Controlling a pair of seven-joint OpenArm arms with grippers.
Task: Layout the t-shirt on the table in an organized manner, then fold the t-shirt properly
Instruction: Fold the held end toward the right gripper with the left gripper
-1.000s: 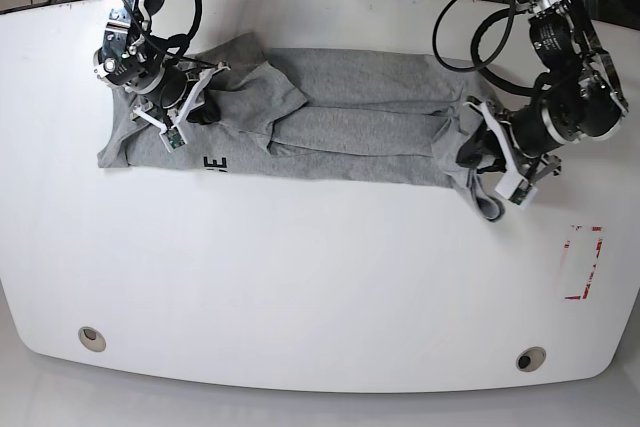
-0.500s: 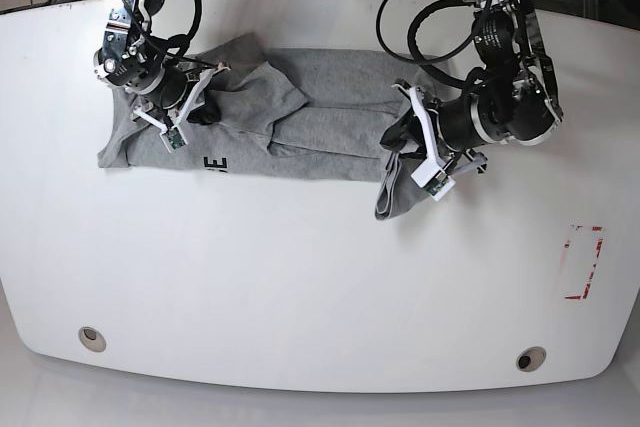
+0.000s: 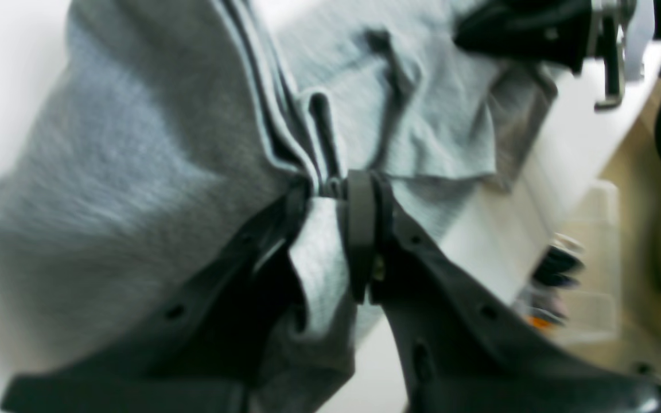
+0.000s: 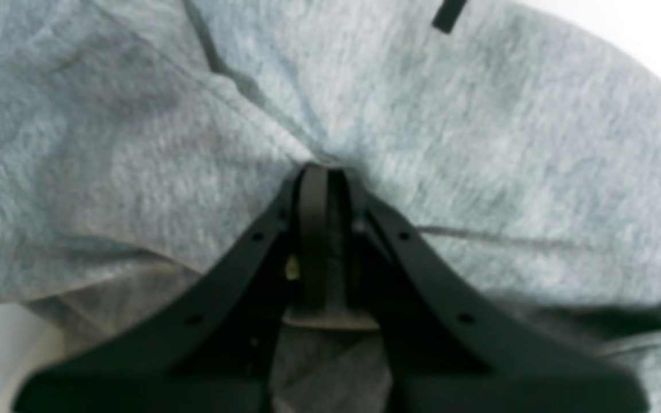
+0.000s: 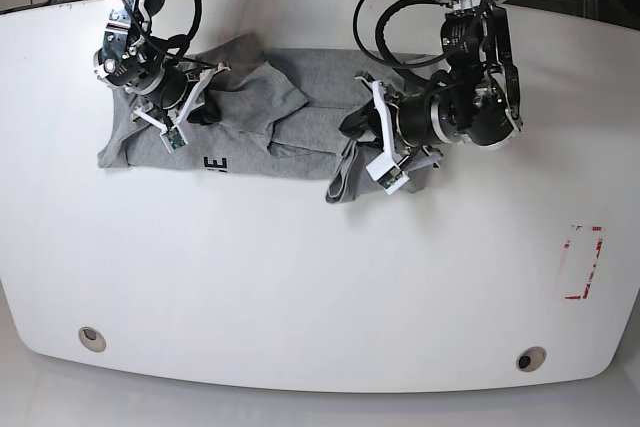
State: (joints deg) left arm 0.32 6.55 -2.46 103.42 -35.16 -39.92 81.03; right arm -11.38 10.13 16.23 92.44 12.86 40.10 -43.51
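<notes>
The heather-grey t-shirt (image 5: 300,112) lies lengthwise across the far half of the white table (image 5: 300,287), with a black letter (image 5: 215,164) showing at its front edge. My left gripper (image 5: 358,139) is shut on the shirt's right end and holds it lifted and doubled back over the middle. In the left wrist view the fingers (image 3: 359,229) pinch a bunch of grey fabric (image 3: 135,160). My right gripper (image 5: 198,110) is shut on the shirt near its left end. In the right wrist view its tips (image 4: 322,178) press into the cloth (image 4: 479,143).
Two metal grommets (image 5: 92,338) (image 5: 530,359) sit near the table's front edge. A red-and-white mark (image 5: 583,262) is at the right. Black cables (image 5: 400,7) loop behind the left arm. The right arm (image 3: 537,28) shows in the left wrist view.
My left gripper has moved left across the table, carrying the shirt's right end with it and folding it over the middle. The right gripper has stayed in place.
</notes>
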